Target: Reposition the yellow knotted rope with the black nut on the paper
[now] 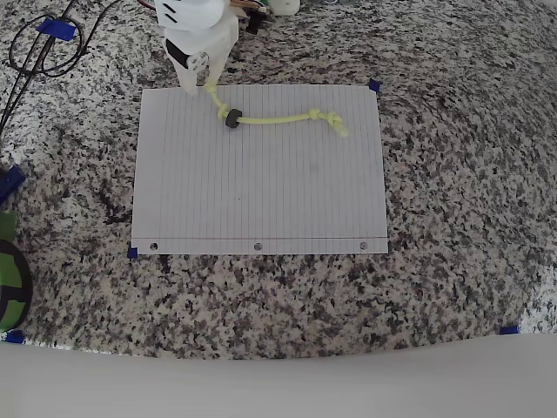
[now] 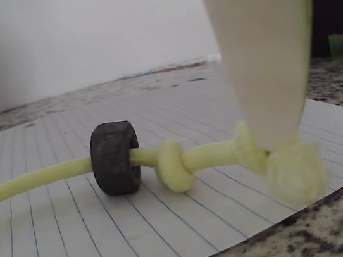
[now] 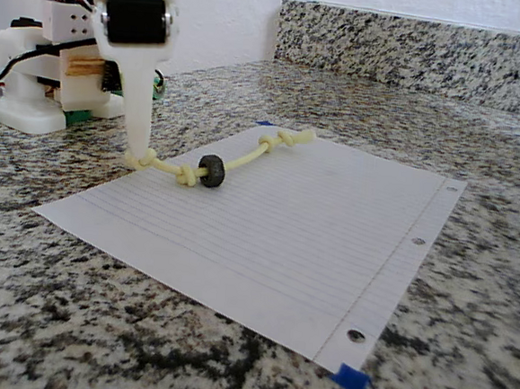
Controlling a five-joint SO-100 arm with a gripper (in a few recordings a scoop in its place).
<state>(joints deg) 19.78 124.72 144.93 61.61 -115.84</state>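
My pincer is open at the yellow knotted rope's end knot, upper left of the paper; gripping and dragging it would bring the black nut along.

One large white lined rectangular sheet of paper is seen at the centre of the overhead view, and three punched holes are counted along its lower edge. One thin pale yellow knotted rope is counted in the upper part of the sheet. One small black ring-shaped nut is threaded on it. Two knots are made out left of the nut in the fixed view, and two more at the far end. One white two-finger gripper is counted at the upper left. Several small blue tape pieces are counted on the speckled granite counter: two at the sheet's corners, the others near the frame edges.
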